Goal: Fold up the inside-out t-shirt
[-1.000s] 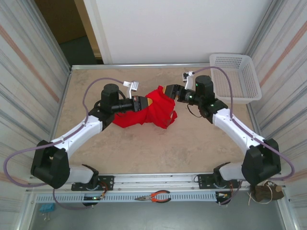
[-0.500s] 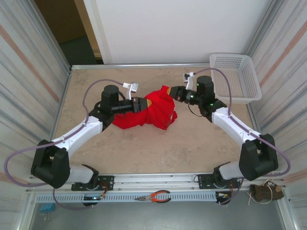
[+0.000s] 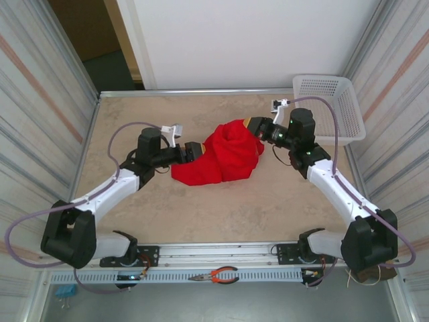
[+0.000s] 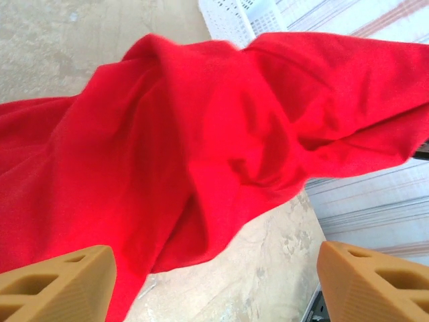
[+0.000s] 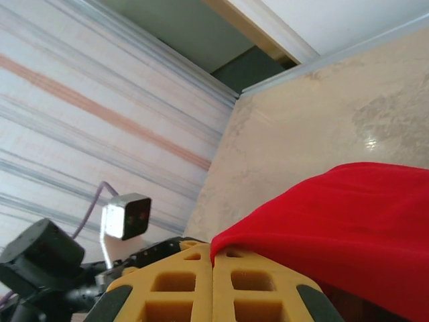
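The inside-out t-shirt point(image 3: 221, 157) is a bunched red heap on the middle of the table. My right gripper point(image 3: 253, 125) is shut on its upper right edge, and the cloth drapes from the closed yellow fingers point(image 5: 213, 258) in the right wrist view, where the t-shirt point(image 5: 348, 215) hangs to the right. My left gripper point(image 3: 194, 150) is at the heap's left edge and stands open. In the left wrist view its orange fingertips point(image 4: 67, 275) are wide apart with bare table between them, and the t-shirt point(image 4: 201, 134) rises just ahead.
A white mesh basket point(image 3: 328, 111) stands at the table's back right corner, close behind the right arm; its corner point(image 4: 241, 17) shows past the cloth. Pliers point(image 3: 218, 275) lie on the rail at the near edge. Bare table lies in front of the shirt.
My left gripper has opened, let go of the shirt and drawn back to the left. My right gripper has shut on the shirt's edge and pulled it to the right.
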Motion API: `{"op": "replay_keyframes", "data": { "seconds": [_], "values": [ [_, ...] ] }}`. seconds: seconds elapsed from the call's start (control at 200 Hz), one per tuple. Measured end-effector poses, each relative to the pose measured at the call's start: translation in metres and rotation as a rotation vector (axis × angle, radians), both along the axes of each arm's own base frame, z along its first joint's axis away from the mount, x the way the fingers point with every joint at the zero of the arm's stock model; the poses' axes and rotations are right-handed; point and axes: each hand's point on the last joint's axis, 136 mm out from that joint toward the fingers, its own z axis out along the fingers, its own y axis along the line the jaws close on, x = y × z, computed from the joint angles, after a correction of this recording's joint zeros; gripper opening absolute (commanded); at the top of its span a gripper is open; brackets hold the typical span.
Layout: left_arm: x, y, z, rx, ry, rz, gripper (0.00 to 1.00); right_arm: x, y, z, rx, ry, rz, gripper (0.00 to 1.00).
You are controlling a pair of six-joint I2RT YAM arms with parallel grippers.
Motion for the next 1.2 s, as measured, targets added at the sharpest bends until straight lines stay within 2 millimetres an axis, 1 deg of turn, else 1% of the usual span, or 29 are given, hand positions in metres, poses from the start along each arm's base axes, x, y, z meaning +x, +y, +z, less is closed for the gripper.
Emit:
{"op": "replay_keyframes", "data": {
  "seconds": [0.09, 0.12, 0.19, 0.225, 0.291, 0.361, 0.406, 0.521, 0.606, 0.701, 0.787, 0.807, 0.827, 0.887, 0.992, 1.047, 1.097, 1.197],
  "values": [
    [0.002, -0.013, 0.025, 0.002, -0.047, -0.001, 0.84, -0.004, 0.007, -0.001, -0.004, 0.003, 0.012, 0.0],
    [0.005, -0.017, 0.034, 0.003, -0.062, 0.001, 0.85, -0.005, 0.009, -0.002, -0.006, 0.005, 0.016, 0.0],
    [0.015, -0.025, 0.049, 0.009, -0.082, 0.016, 0.86, -0.008, 0.013, -0.004, -0.012, 0.01, 0.025, 0.0],
    [0.02, -0.03, 0.052, 0.017, -0.081, 0.022, 0.86, -0.009, 0.015, -0.004, -0.013, 0.011, 0.03, 0.0],
    [0.029, -0.037, 0.049, 0.051, -0.058, 0.041, 0.85, -0.011, 0.017, -0.005, -0.016, 0.014, 0.032, 0.0],
    [0.037, -0.044, 0.036, 0.101, -0.015, 0.056, 0.84, -0.011, 0.018, -0.006, -0.019, 0.015, 0.028, 0.0],
    [0.039, -0.047, 0.021, 0.143, 0.024, 0.065, 0.82, -0.011, 0.019, -0.006, -0.02, 0.016, 0.027, 0.0],
    [0.035, -0.046, -0.021, 0.245, 0.132, 0.078, 0.8, -0.01, 0.018, -0.007, -0.024, 0.013, 0.023, 0.0],
    [0.033, -0.043, -0.046, 0.305, 0.192, 0.091, 0.77, -0.01, 0.018, -0.007, -0.025, 0.015, 0.02, 0.0],
    [0.033, -0.04, -0.067, 0.351, 0.24, 0.098, 0.75, -0.01, 0.018, -0.008, -0.027, 0.019, 0.02, 0.0],
    [0.039, -0.045, -0.078, 0.368, 0.265, 0.092, 0.76, -0.011, 0.018, -0.01, -0.03, 0.028, 0.021, 0.0],
    [0.04, -0.047, -0.079, 0.367, 0.268, 0.087, 0.73, -0.011, 0.018, -0.01, -0.031, 0.028, 0.021, 0.0],
    [0.042, -0.05, -0.08, 0.364, 0.27, 0.083, 0.69, -0.011, 0.018, -0.01, -0.031, 0.029, 0.021, 0.0],
    [0.046, -0.059, -0.082, 0.349, 0.274, 0.057, 0.39, -0.011, 0.017, -0.011, -0.032, 0.029, 0.016, 0.0],
    [0.049, -0.072, -0.078, 0.305, 0.254, 0.004, 0.0, -0.009, 0.009, -0.02, -0.036, 0.04, -0.012, 0.0],
    [0.049, -0.077, -0.068, 0.259, 0.222, -0.03, 0.0, -0.006, -0.003, -0.028, -0.036, 0.053, -0.044, 0.0],
    [0.047, -0.076, -0.058, 0.207, 0.187, -0.05, 0.0, -0.003, -0.014, -0.036, -0.039, 0.067, -0.079, 0.0],
    [0.042, -0.059, -0.031, 0.069, 0.124, -0.073, 0.0, 0.006, -0.035, -0.051, -0.055, 0.091, -0.164, 0.0]
  ]
}}
